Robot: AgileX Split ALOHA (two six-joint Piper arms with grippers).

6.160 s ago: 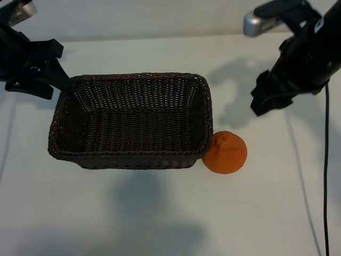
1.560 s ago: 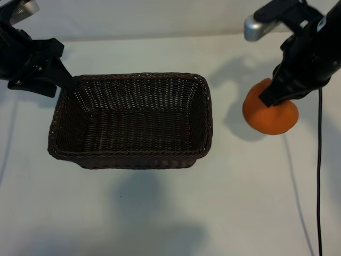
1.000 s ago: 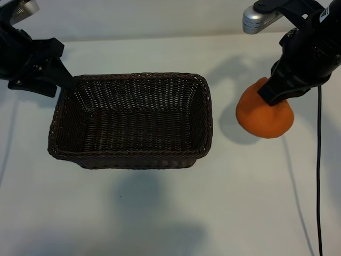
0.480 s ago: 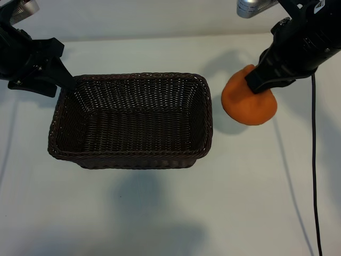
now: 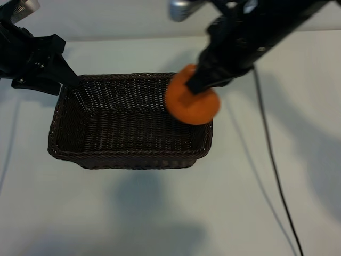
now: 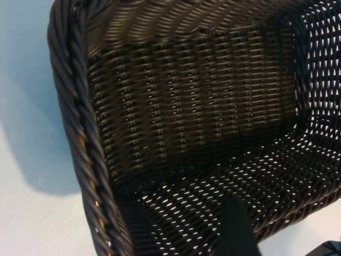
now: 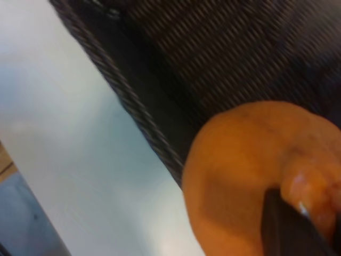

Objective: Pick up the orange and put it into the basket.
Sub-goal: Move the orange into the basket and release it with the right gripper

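Basket (image 5: 130, 120) of dark woven wicker sits on the white table (image 5: 160, 213) with nothing inside. My right gripper (image 5: 198, 85) is clamped on the orange (image 5: 193, 104), holding it in the air above the basket's right end. My left gripper (image 5: 66, 80) stands with its jaws apart at the basket's far left corner.

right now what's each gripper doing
left gripper: open, holding nothing, at the basket far left corner.
right gripper: shut on the orange, over the basket's right end.
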